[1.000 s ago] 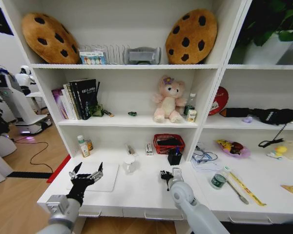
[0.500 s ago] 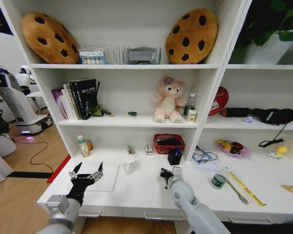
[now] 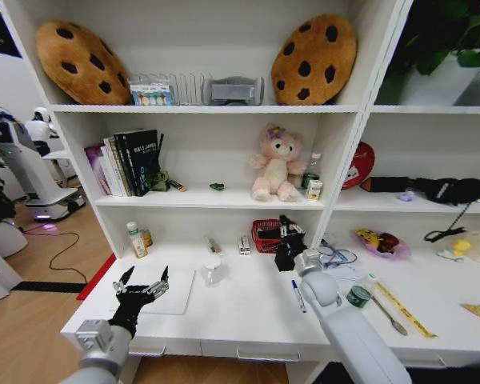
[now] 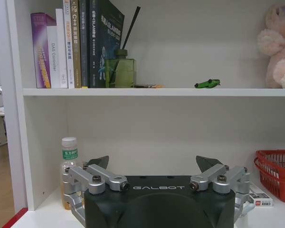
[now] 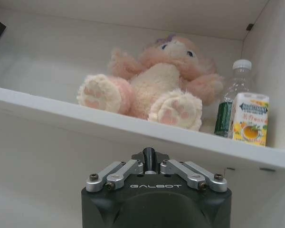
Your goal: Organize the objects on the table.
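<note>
My right gripper hangs over the black pen holder, in front of the red basket. In the right wrist view my right gripper is shut on a black marker that stands up between the fingers. A blue marker lies on the white table. My left gripper is open above the flat white pad, and the left wrist view shows the left gripper wide open with nothing in it. A clear bottle with a green label stands to the right. A tiny green toy sits on the middle shelf.
A pink plush bear, a bottle and a drink carton fill the shelf above the right gripper. Books stand at the left. A clear cup, a small bottle, a ruler and a tool lie on the table.
My right gripper rose from the table's front toward the pen holder, with the black marker in it. The blue marker now shows on the table. The left arm stayed still.
</note>
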